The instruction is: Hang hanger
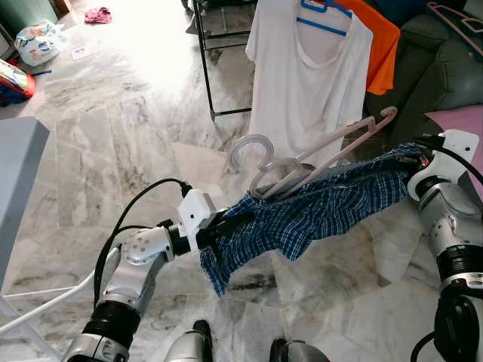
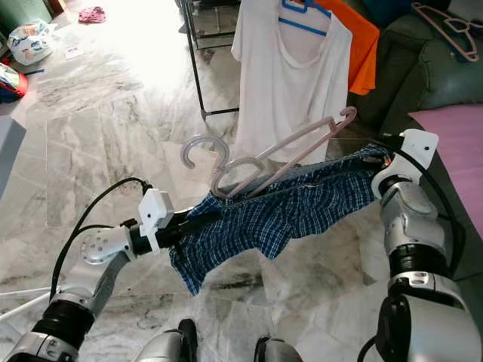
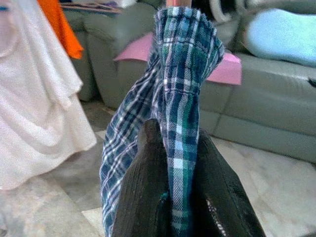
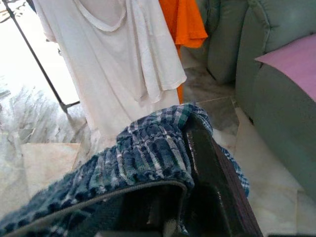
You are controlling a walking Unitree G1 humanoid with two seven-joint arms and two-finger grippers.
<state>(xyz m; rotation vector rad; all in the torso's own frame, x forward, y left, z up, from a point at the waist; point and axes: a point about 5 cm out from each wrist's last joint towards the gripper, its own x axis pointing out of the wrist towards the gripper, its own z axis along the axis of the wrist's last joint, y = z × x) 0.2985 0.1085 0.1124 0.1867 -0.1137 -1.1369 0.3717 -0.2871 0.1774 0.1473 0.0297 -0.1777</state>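
A blue plaid garment (image 1: 317,207) is stretched between my two grippers above the marble floor. My left gripper (image 1: 226,224) is shut on its left end; the wrist view shows the cloth (image 3: 180,123) pinched between the black fingers (image 3: 143,192). My right gripper (image 1: 413,160) is shut on the right end, with the fabric (image 4: 148,148) bunched over its fingers (image 4: 212,173). A pale pink hanger (image 1: 324,154) lies along the top of the garment, two curved pieces rising at the left end.
A black clothes rack (image 1: 207,60) stands ahead with a white T-shirt (image 1: 309,68) on a blue hanger (image 1: 324,19) and an orange garment (image 1: 381,38). A green sofa (image 1: 438,68) with a pink cushion (image 1: 464,121) is at right. Bags (image 1: 34,41) lie at far left.
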